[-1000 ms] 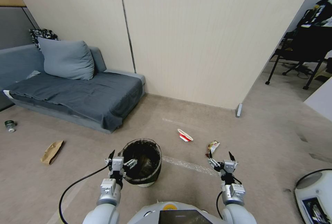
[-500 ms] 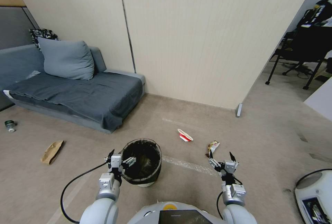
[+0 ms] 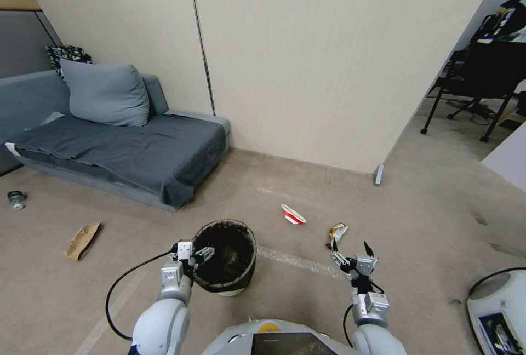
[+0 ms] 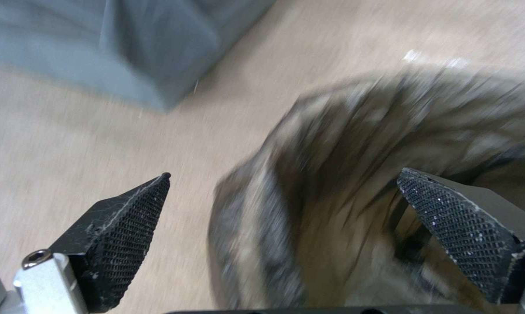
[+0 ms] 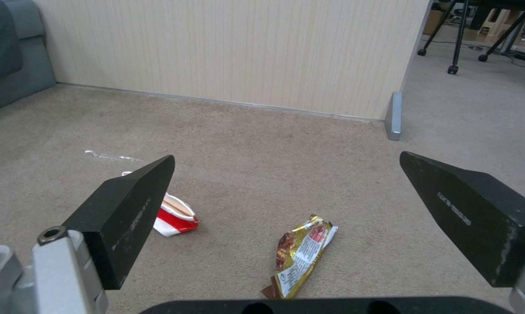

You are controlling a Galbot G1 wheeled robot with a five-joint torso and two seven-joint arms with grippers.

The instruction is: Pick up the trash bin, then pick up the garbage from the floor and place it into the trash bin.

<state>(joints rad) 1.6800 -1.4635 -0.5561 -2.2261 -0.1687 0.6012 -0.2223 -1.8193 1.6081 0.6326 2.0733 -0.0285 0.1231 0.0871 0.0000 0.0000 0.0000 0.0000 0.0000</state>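
Silver-white arms w/ black cables; each tool (image 3: 190, 251) has black textured wedge fingers (image 4: 120, 237).

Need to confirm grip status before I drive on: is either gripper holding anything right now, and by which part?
Nothing is held. The left gripper is open, its jaws straddling the trash bin rim without closing. The right gripper is open and empty.

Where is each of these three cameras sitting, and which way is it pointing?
Head view: on the robot's head, looking forward and down at the floor; both arms show, left hand at the trash bin, right hand open.
Left wrist view: on the left arm, looking over the bin's rim between its open fingers.
Right wrist view: on the right arm, facing the wall, past its fingers.
Shared by head and right wrist: paper cup, snack wrapper.
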